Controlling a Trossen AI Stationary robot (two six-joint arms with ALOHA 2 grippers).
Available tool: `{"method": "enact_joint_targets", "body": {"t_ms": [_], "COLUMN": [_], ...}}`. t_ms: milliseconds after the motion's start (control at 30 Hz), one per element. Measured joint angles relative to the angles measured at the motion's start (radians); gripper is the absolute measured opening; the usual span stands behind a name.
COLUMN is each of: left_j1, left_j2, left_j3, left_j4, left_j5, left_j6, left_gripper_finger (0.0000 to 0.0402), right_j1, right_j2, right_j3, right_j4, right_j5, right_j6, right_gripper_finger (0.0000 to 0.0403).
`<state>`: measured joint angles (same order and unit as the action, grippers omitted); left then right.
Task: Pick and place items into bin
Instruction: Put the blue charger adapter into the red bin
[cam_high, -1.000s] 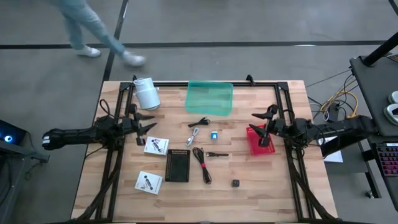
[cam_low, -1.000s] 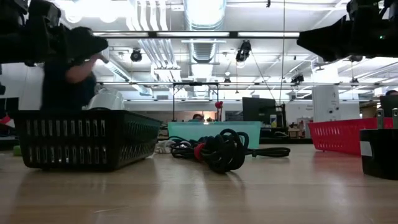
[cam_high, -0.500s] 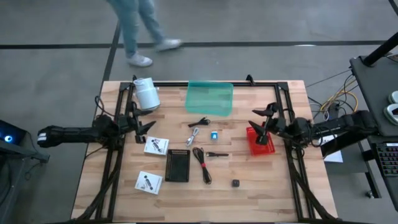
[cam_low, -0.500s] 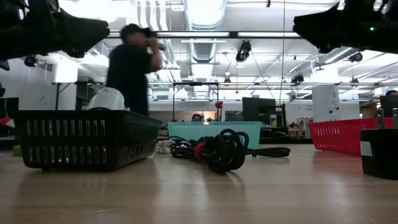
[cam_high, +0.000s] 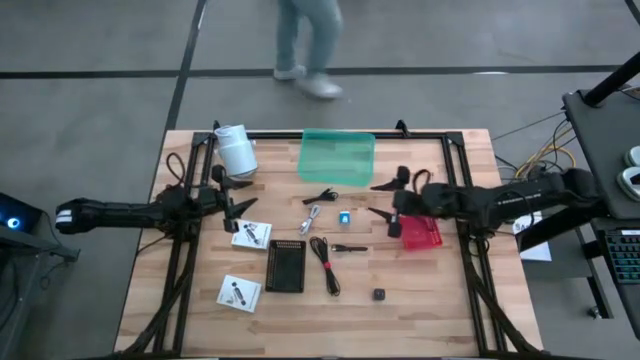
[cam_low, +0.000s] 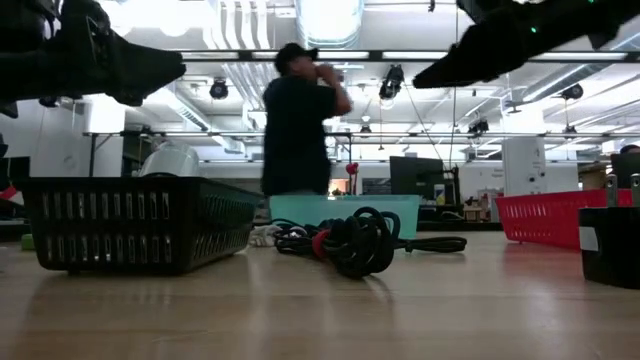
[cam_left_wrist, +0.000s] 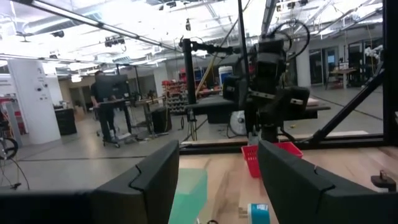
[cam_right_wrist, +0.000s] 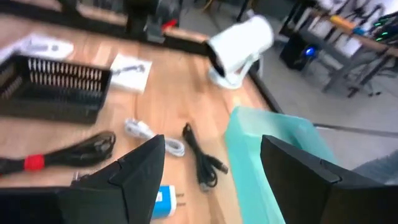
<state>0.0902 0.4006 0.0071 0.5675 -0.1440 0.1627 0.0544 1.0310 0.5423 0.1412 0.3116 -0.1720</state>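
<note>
Right gripper (cam_high: 387, 207) fingers apart, empty, still well above table, right of blue piece (cam_high: 344, 217), likely lining up grasp. Teal bin (cam_high: 337, 156) beyond piece. Left gripper (cam_high: 236, 198) apart, waiting well left of piece.

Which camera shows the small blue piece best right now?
The high view: the blue piece lies clear on the table, beside the white cable. The right wrist view catches it between the end effector's fingers; the left wrist view clips it; the low view hides it.
</note>
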Motion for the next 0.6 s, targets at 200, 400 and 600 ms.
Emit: {"method": "enact_joint_targets", "body": {"t_ms": [200,400,600], "left_j1": [0.0,0.0,0.0], "left_j2": [0.007,0.007,0.011], "left_j3": [0.0,0.0,0.0], "left_j4": [0.032,0.053,0.07], "left_j5": [0.0,0.0,0.0], "left_j6": [0.032,0.086,0.087], "left_gripper_finger": [0.02,0.02,0.02], "right_j1": [-0.035,-0.109,-0.159], "right_j2": [0.182,0.357,0.491], "right_j3": [0.131,0.214,0.255], "right_j4": [-0.09,-0.163,-0.169], "right_j5": [-0.046,-0.188,-0.339], "right_j6": [0.034,0.068,0.052], "right_gripper_finger": [0.0251,0.0251,0.0251]}}
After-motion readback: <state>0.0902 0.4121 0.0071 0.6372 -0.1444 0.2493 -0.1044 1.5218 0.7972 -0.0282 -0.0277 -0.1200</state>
